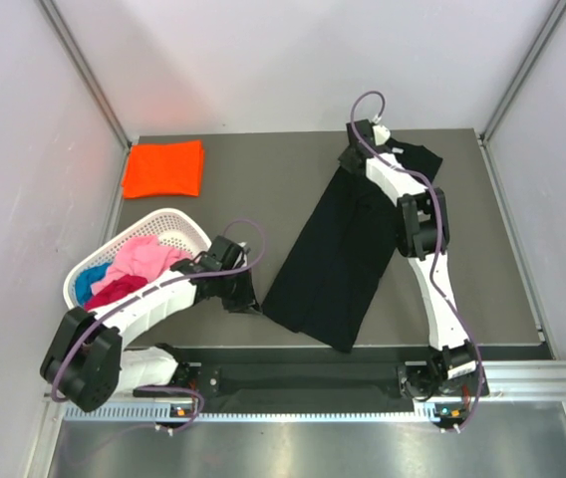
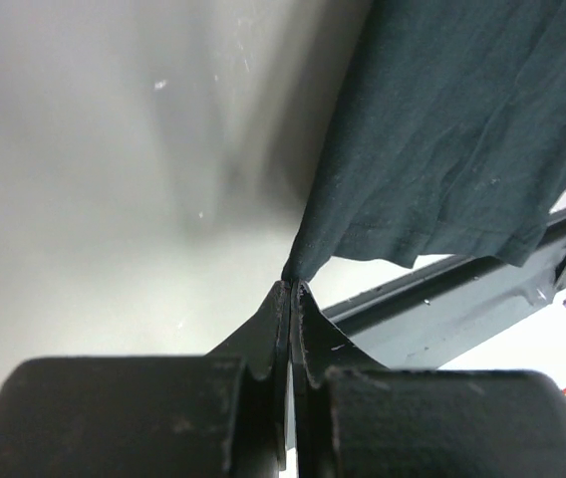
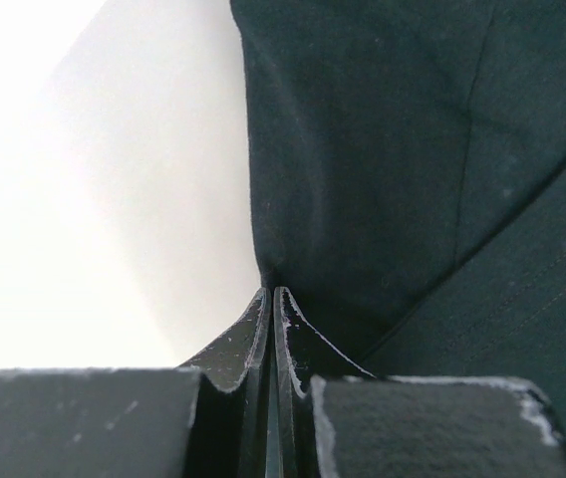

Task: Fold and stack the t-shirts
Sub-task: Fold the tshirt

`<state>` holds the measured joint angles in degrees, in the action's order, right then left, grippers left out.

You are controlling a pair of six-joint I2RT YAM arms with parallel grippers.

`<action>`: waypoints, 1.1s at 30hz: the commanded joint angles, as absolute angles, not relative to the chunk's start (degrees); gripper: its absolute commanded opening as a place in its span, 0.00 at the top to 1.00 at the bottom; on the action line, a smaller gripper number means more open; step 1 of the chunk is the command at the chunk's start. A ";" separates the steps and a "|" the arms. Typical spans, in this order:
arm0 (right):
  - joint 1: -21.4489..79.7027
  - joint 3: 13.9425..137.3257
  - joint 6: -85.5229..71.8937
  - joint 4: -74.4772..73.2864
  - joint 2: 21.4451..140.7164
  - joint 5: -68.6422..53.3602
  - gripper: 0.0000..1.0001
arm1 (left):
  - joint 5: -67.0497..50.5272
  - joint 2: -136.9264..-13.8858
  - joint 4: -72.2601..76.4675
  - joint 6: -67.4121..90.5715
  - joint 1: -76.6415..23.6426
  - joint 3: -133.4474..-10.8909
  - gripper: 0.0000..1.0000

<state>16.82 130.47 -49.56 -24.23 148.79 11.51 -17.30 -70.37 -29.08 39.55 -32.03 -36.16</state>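
Note:
A black t-shirt [image 1: 348,249] lies spread slantwise on the grey table, from the back right to the near middle. My left gripper [image 1: 248,299] is shut on its near left corner; in the left wrist view the jaws [image 2: 291,289] pinch a point of the dark cloth [image 2: 462,129]. At the far end, my right gripper [image 1: 355,151] is shut on the shirt's left edge, and the right wrist view shows its jaws [image 3: 271,294] closed at the cloth's border [image 3: 393,149]. A folded orange t-shirt [image 1: 164,168] rests at the back left.
A white lattice basket [image 1: 168,216] stands at the left beside my left arm, holding pink [image 1: 143,257], magenta [image 1: 116,291] and blue [image 1: 88,282] shirts. A dark rail [image 1: 303,378] runs along the near edge. White walls close in the table on three sides.

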 commanded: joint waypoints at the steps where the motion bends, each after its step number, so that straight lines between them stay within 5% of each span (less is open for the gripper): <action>1: 19.07 131.48 -50.62 -21.27 150.99 9.32 1.00 | -19.33 -67.85 -31.02 41.31 -32.34 -34.90 1.00; 33: 30.67 135.97 -55.11 -13.80 155.48 2.02 1.00 | -14.33 -60.38 -25.93 58.44 -47.81 -29.27 1.00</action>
